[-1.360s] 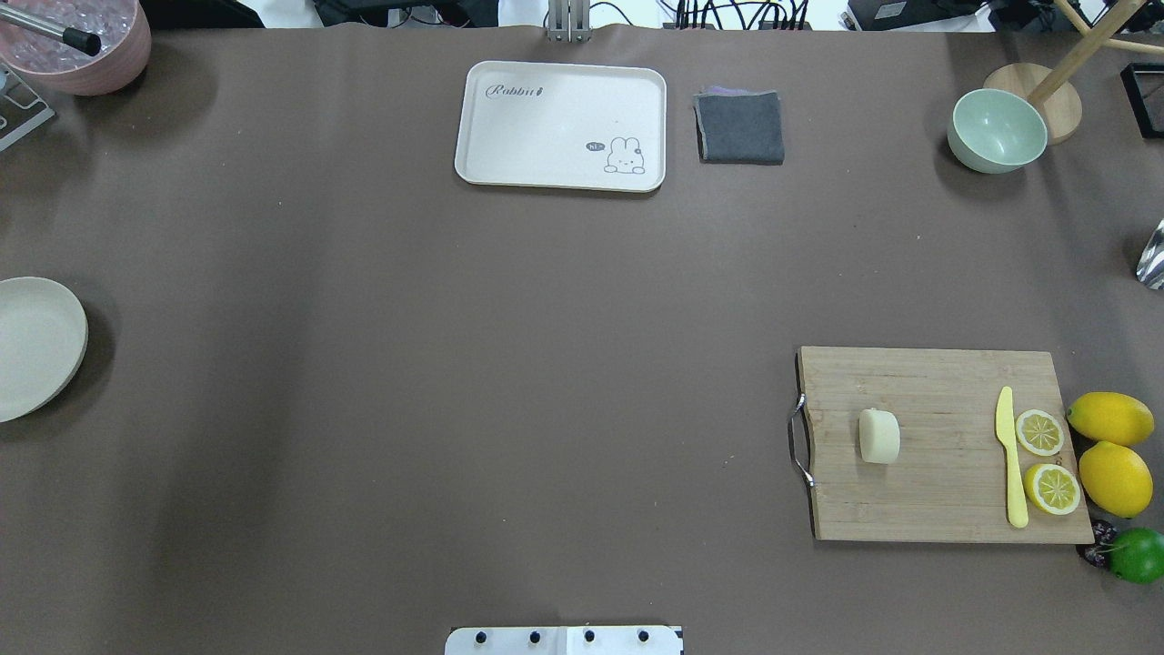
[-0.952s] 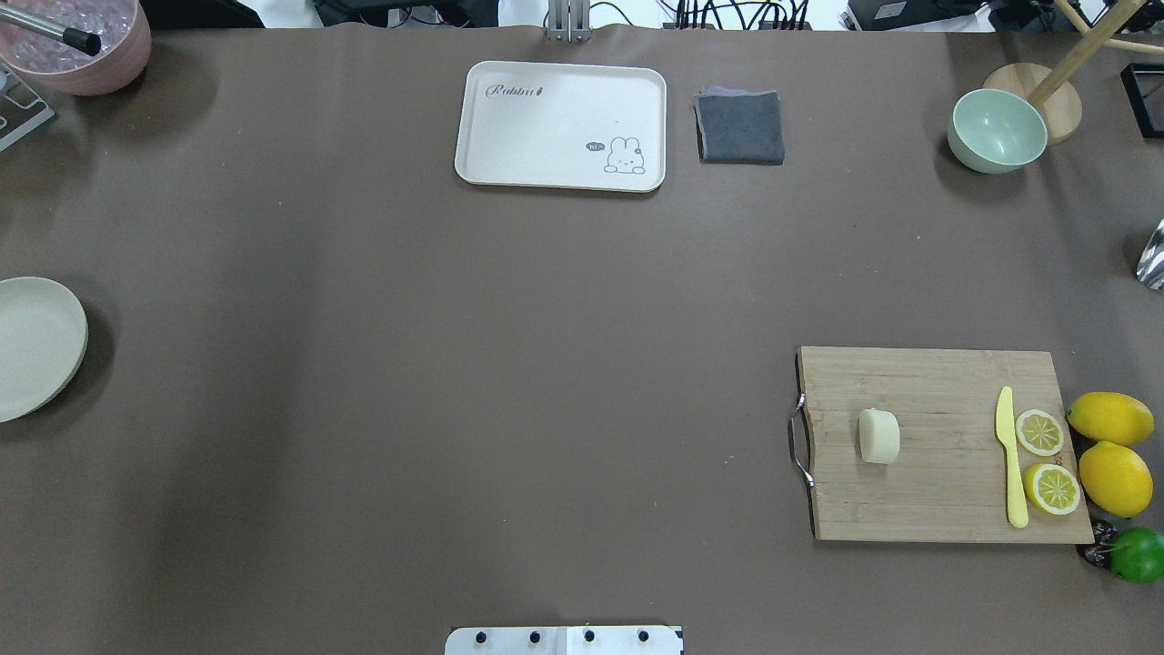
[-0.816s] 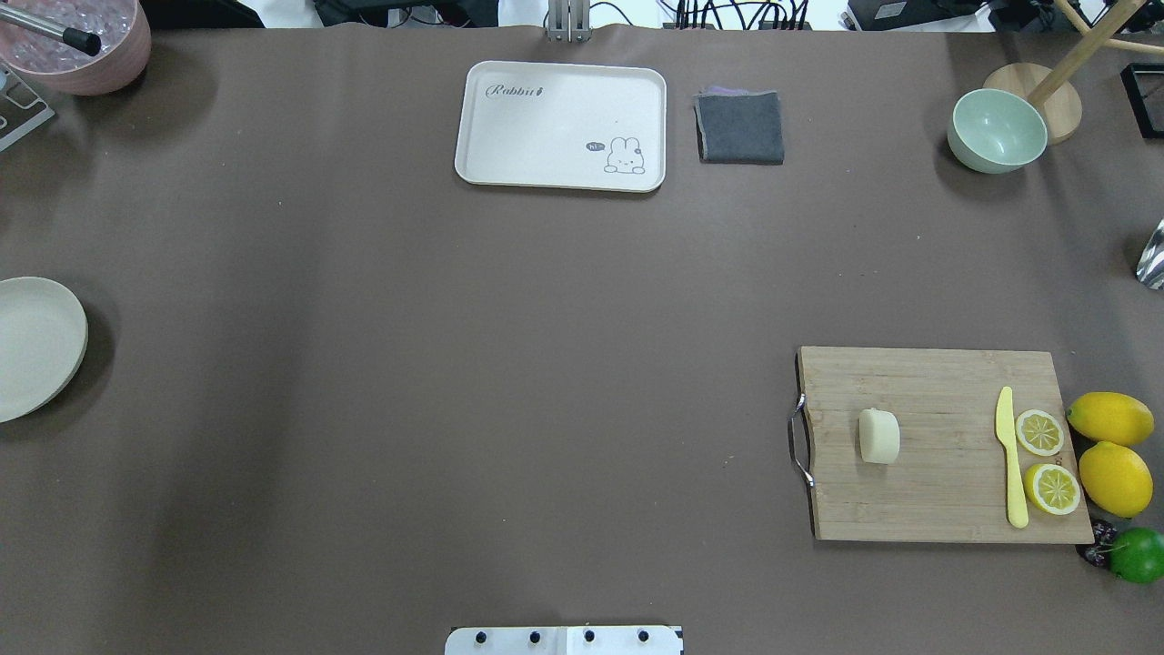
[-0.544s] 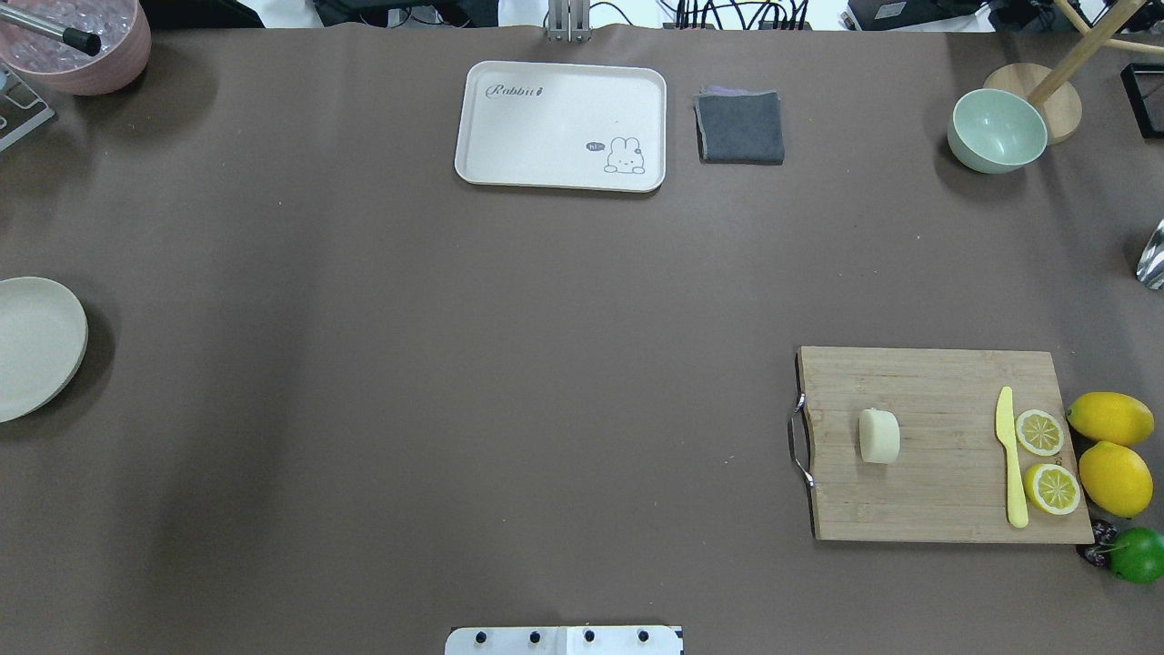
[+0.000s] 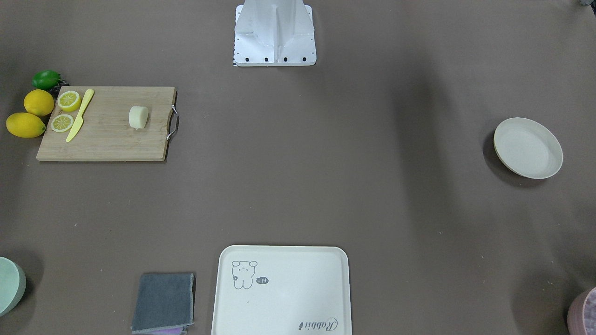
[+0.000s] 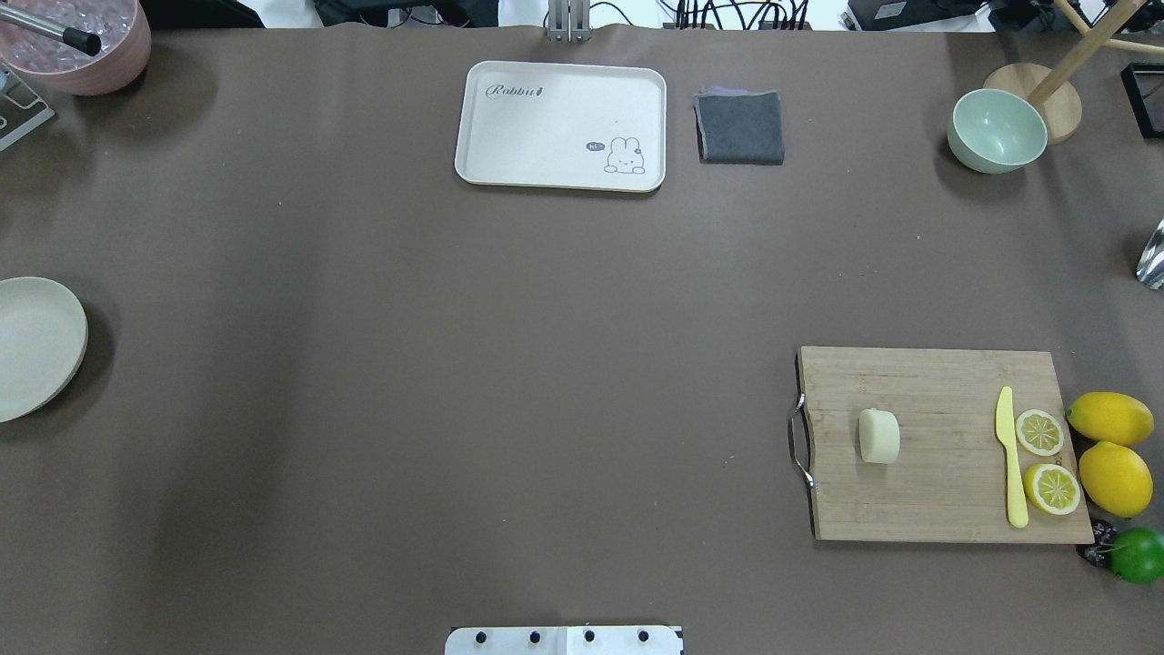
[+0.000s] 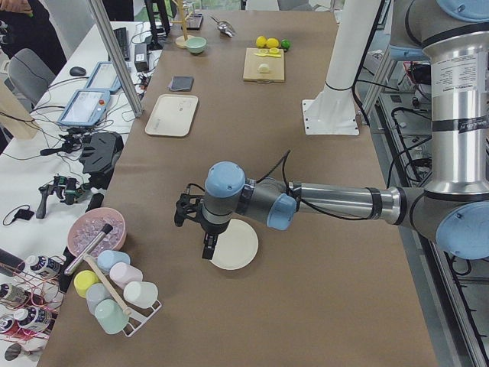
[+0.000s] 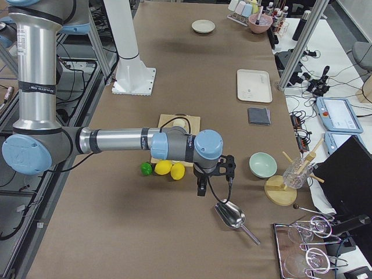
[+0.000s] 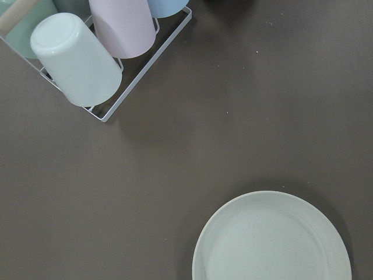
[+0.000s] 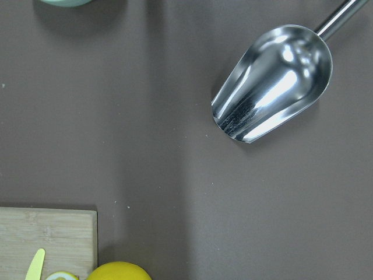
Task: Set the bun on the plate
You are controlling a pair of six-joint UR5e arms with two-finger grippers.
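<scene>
The bun [image 6: 879, 436] is a small pale cream lump lying near the handle end of a wooden cutting board [image 6: 937, 391], also seen in the front view [image 5: 138, 117]. The plate [image 6: 32, 348] is a round cream dish with nothing on it at the table's far left edge; its rim fills the lower part of the left wrist view [image 9: 272, 239]. My left gripper [image 7: 197, 229] hovers over the plate's edge and shows only in the left side view, and it is open. My right gripper [image 8: 215, 177] hangs beyond the lemons, far from the bun; it is open too.
A yellow knife [image 6: 1009, 464], two lemon slices [image 6: 1039, 432], two lemons [image 6: 1109, 418] and a lime [image 6: 1137, 555] crowd the board's right end. A rabbit tray [image 6: 561, 125], grey cloth [image 6: 740, 127] and green bowl [image 6: 997, 130] line the back. A metal scoop [image 10: 271, 81] and cup rack [image 9: 87, 52] lie near the ends.
</scene>
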